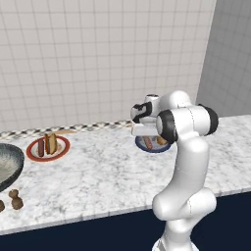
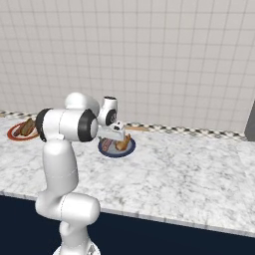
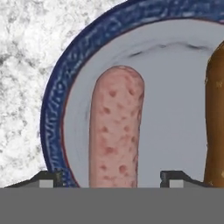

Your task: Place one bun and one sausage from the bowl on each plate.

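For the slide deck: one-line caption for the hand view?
Open gripper straddling a reddish speckled sausage on the blue-rimmed plate, golden-brown bun alongside.

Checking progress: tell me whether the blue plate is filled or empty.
Filled: the blue plate holds a sausage and a bun side by side.

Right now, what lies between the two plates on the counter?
Bare marble counter in the left base view, between the red-rimmed plate and the blue plate.

2 plates (image 1: 48, 148), 2 sausages (image 3: 116, 131), 2 buns (image 1: 50, 142), 1 bowl (image 1: 7, 166)
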### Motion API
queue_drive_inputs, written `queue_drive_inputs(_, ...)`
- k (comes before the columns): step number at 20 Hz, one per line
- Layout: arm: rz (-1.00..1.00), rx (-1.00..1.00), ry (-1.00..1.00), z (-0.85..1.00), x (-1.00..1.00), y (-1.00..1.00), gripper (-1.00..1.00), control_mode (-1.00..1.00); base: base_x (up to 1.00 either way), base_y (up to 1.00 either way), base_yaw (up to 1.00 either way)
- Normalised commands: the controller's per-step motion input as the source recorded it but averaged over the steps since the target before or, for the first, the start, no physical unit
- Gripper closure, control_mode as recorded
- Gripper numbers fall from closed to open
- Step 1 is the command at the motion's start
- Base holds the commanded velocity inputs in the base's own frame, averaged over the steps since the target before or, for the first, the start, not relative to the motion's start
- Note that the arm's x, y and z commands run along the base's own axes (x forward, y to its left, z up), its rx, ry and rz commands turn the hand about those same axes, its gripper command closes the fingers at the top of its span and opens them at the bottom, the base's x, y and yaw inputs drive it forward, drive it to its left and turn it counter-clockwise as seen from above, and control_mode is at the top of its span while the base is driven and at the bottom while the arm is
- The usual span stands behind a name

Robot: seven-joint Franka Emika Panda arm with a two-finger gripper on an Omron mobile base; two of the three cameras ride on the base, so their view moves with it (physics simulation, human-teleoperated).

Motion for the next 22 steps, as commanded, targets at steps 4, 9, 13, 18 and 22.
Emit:
queue_drive_inputs(4,0.00,0.00,0.00,0.33,-0.43,-0.04,-1.00,-1.00,0.00,0.00,0.00)
queue_drive_inputs(9,0.00,0.00,0.00,0.48,-0.75,0.02,-1.00,-1.00,0.00,0.00,0.00)
queue_drive_inputs(13,0.00,0.00,0.00,0.62,-0.96,0.06,-1.00,-1.00,0.00,0.00,0.00)
queue_drive_inputs(18,0.00,0.00,0.00,0.68,-1.00,0.10,-1.00,-1.00,0.00,0.00,0.00)
queue_drive_inputs(22,0.00,0.00,0.00,0.93,-1.00,0.07,-1.00,-1.00,0.00,0.00,0.00)
